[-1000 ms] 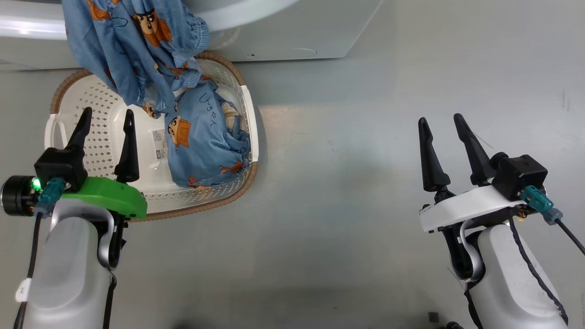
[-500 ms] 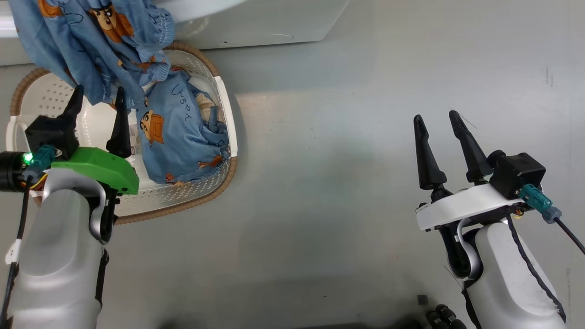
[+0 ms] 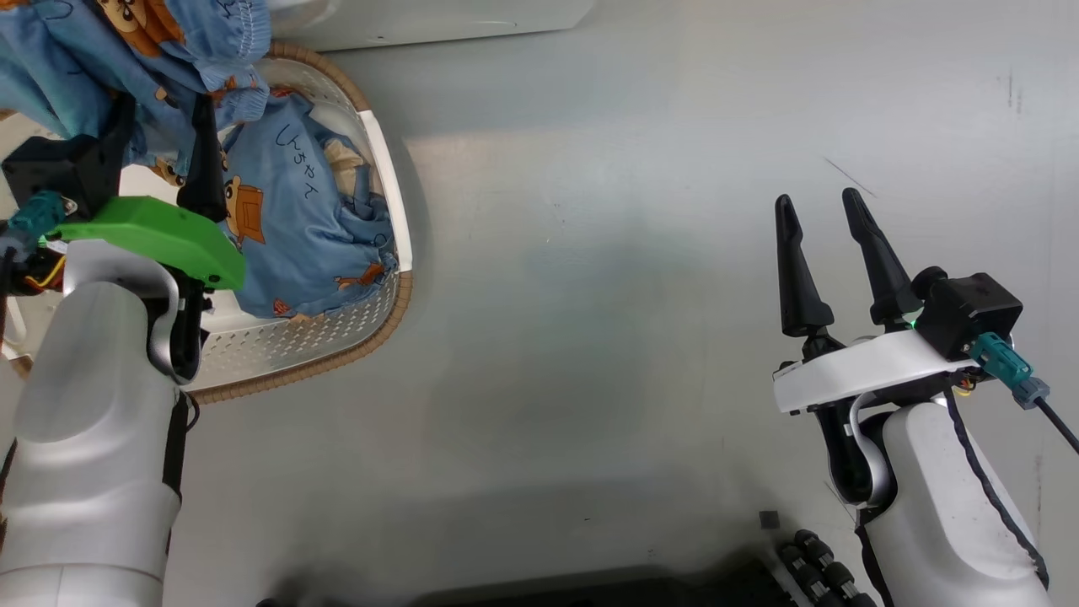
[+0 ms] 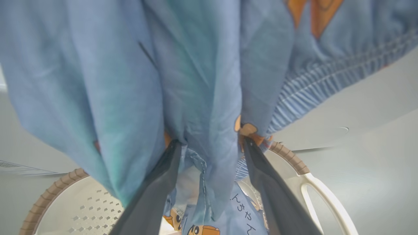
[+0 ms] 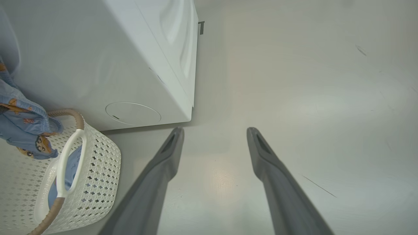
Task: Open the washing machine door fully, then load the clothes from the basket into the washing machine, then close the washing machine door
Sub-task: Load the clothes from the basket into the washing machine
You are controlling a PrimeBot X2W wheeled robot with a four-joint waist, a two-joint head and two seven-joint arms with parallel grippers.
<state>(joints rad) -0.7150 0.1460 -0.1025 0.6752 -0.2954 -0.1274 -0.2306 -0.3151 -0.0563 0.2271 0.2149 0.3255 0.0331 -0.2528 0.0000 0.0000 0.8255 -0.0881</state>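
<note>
Light blue cartoon-print clothes (image 4: 130, 81) hang between our left gripper's (image 4: 212, 141) spread fingers above the cream basket (image 3: 389, 211), apparently lined up for a pinch-and-lift into the white washing machine (image 5: 98, 65), while our right gripper (image 3: 817, 196) hovers wide open and empty over the floor (image 3: 607, 337).

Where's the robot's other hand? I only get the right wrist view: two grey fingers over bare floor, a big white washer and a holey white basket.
Observer: The left gripper is over the cream-white perforated plastic basket, at the head view's left.
Operator: Is it holding anything?
Observer: Not gripping. Its jaws stand open, with the hanging light blue cartoon-printed cloth draped between them.
Operator: What's inside the basket?
Observer: A bundle of light blue fabric, showing dark handwritten script and an orange-brown cartoon figure.
</note>
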